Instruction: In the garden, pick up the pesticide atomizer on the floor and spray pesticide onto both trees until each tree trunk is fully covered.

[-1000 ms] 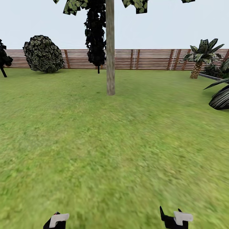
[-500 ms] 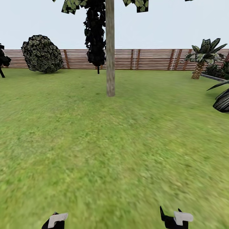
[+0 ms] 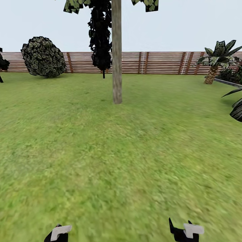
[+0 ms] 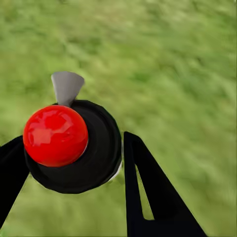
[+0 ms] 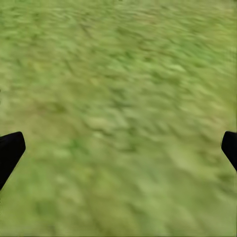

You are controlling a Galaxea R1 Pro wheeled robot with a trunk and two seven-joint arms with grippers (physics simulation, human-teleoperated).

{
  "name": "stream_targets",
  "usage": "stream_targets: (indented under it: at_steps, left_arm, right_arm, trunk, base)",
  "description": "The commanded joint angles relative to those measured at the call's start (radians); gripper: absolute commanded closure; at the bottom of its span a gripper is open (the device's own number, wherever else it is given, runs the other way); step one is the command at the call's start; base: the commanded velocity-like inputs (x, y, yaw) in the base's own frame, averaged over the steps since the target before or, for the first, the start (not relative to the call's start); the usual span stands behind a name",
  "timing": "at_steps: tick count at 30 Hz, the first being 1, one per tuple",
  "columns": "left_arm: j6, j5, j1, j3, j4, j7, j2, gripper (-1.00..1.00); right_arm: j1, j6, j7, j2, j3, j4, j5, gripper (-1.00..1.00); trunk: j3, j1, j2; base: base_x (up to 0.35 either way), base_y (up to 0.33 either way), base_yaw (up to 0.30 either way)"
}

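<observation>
Grass floor [image 3: 121,161] wide open ahead, no clutter btwn robot and tree trunk [image 3: 116,53], which stands upright mid-lawn, slightly left of ctr in head view, base on grass well short of fence [image 3: 161,62]. Dark foliage [image 3: 101,37] hangs just left of trunk, more leaf clumps up at top edge. Brown slat fence runs full width across back, closing the garden. Round bush [image 3: 43,57] far left by fence; another dark plant [image 3: 2,65] cut by left edge. Scaly palm [image 3: 215,62] far right near fence, dark striped leaves [image 3: 237,109] poking in at right edge. Lawn btwn these is clear on both sides of trunk. Left gripper [image 4: 71,163] low at bottom edge of head view, left side; left wrist view shows its black jaws pinching the pesticide atomizer [image 4: 74,143] — black round body, red ball top, grey nozzle tab sticking out — held over grass. Right gripper [image 5: 118,148] low at bottom right of head view; right wrist view shows jaws spread wide, tips at opposite frame edges, nothing btwn them, just blurred grass below. Both grippers well apart from trunk.
</observation>
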Motion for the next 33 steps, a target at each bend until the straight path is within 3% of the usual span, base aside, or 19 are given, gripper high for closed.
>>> stream_targets:
  at_steps: [1,33]
  left_arm:
    - [-0.003,0.006,-0.001,-0.001,0.001,0.0,0.0,1.0]
    - [-0.003,0.006,0.0,0.0,0.001,0.0,0.0,1.0]
  right_arm:
    - [0.0,-0.003,0.0,0.0,0.001,0.0,-0.006,-1.0]
    - [0.0,-0.003,0.001,0.0,0.002,0.0,-0.004,-1.0]
  trunk:
    - [-0.001,0.0,0.0]
    - [-0.001,0.0,0.0]
  base:
    - [0.336,0.088,0.0]
    - [0.336,0.093,0.0]
